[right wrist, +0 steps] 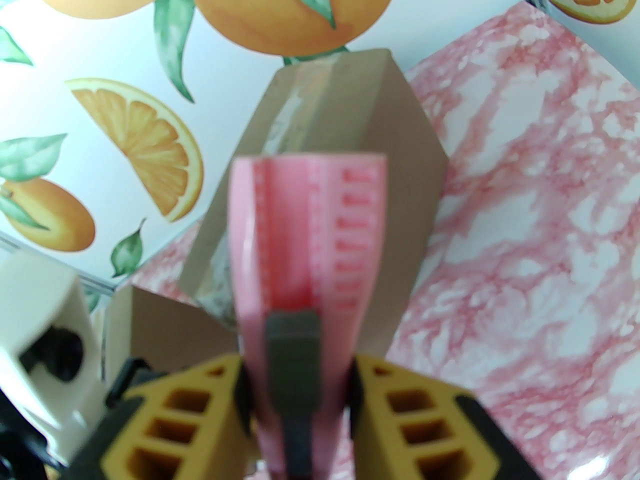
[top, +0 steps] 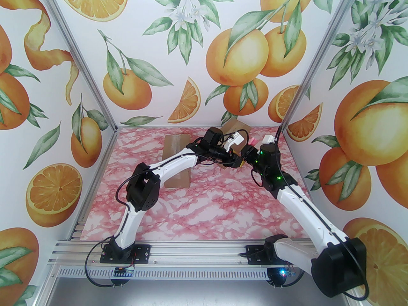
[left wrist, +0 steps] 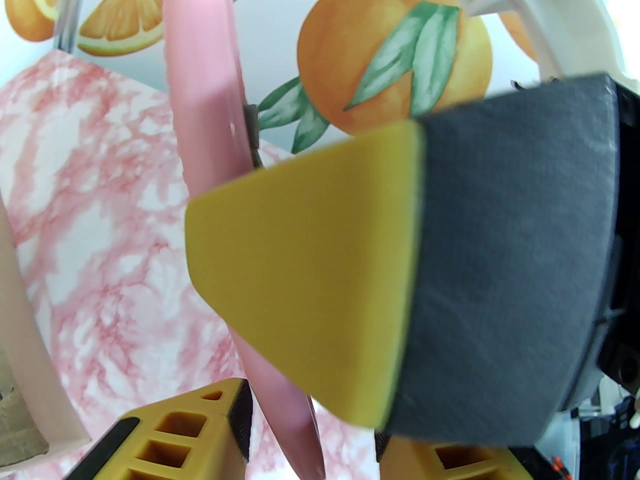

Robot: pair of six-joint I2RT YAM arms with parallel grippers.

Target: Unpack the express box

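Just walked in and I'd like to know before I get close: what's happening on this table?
The right pincer is clamped on a pink utility knife, held out toward a taped cardboard box at the far edge of the table. The left pincer sits around the same knife, but I can't tell whether it grips it. A second taped box lies beneath the left arm. Both boxes look shut.
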